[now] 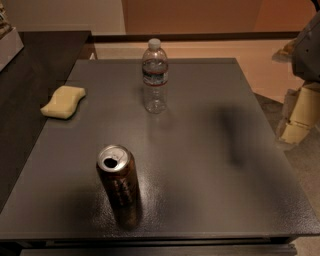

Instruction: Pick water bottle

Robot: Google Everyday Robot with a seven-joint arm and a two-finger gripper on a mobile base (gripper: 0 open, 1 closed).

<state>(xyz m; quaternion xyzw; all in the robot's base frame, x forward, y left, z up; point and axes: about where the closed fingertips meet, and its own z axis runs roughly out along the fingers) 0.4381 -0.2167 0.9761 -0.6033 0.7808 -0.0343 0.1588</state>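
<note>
Warm, kinda dim light here, with a big dark grey table [210, 100] in the middle and a darker counter [30, 90] right beside it on the left. Behind, a dark baseboard [210, 36] runs under an orange-tan wall [200, 15] that goes paler at left. The floor [265, 65] looks beige, maybe greyer at right under the gripper [299, 116], just off the table's right edge.

The water bottle [154, 75], clear ribbed plastic with a white cap and a dark striped label band, stands upright on the bench [210, 170], well apart to the left of the gripper [296, 117], which is at the right edge of the view.
</note>
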